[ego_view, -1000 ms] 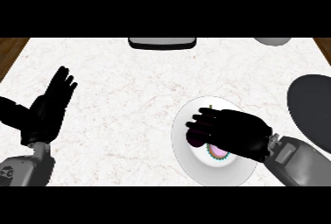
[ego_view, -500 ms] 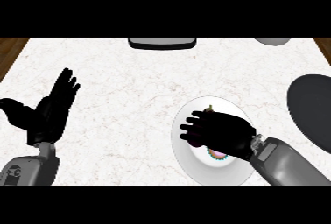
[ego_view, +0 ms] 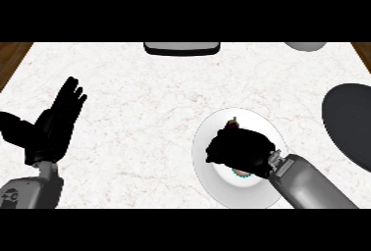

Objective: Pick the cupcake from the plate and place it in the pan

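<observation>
The worktop (ego_view: 145, 112) was a broad slab of pale, faintly veined stone with a strip of brown wood showing at its far corners. Over the last second the right hand (ego_view: 239, 149) had slid from the plate's right side toward its middle and settled lower, its fingers curling closed over the cupcake (ego_view: 243, 172); that reads as the grasp closing, with the lift and the carry to the pan not yet begun. The pan (ego_view: 351, 122), a dark, matte, rounded shape, lay at the right edge, well apart from the plate. The plate (ego_view: 217, 184) was white, smooth and round, near the front edge. The left hand (ego_view: 51, 127) rested open at the left, fingers up, barely shifted. Of the cupcake only a sliver of pastel, speckled frosting showed beneath the palm, still on the plate. A small dark stem-like tip (ego_view: 234, 120) poked out beyond the fingers.
</observation>
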`<state>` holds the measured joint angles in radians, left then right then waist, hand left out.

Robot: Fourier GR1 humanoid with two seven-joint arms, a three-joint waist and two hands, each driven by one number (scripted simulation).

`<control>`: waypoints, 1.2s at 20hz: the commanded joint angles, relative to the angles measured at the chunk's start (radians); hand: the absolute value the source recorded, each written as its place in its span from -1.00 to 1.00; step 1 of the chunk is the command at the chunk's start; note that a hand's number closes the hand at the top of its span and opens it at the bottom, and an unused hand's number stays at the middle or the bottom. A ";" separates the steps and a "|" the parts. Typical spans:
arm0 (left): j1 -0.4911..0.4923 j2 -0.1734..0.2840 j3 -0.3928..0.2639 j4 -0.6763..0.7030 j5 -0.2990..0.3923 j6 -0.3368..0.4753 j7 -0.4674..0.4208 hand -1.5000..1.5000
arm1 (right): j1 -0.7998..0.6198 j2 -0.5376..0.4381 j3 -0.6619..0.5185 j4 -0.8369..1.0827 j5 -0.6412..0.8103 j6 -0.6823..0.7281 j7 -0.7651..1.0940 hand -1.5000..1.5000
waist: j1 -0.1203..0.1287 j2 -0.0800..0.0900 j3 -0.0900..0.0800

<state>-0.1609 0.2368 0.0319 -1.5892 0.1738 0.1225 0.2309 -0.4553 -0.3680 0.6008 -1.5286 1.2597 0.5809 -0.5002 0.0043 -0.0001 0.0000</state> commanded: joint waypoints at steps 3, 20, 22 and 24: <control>0.025 -0.027 -0.016 -0.041 -0.032 0.006 0.005 0.00 | 0.008 0.036 0.015 0.026 0.027 -0.040 -0.100 1.00 | 0.000 0.000 0.000; 0.079 -0.012 0.069 -0.003 -0.017 -0.001 -0.036 0.00 | 0.264 0.146 -0.456 0.108 -0.037 -0.127 0.356 1.00 | -0.112 -0.017 0.000; 0.064 0.009 0.085 0.006 -0.012 -0.007 -0.025 0.00 | 0.277 0.180 -0.521 0.002 -0.042 -0.155 0.453 1.00 | -0.113 -0.022 -0.002; 0.068 -0.005 0.064 -0.010 -0.017 -0.013 -0.031 0.00 | 0.274 0.230 -0.517 -0.137 0.012 -0.207 0.568 1.00 | -0.083 -0.023 -0.002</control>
<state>-0.1018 0.2301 0.0962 -1.5887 0.1570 0.1141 0.2036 -0.2278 -0.1928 0.1758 -1.5471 1.2393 0.4167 -0.1372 -0.0788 -0.0240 -0.0034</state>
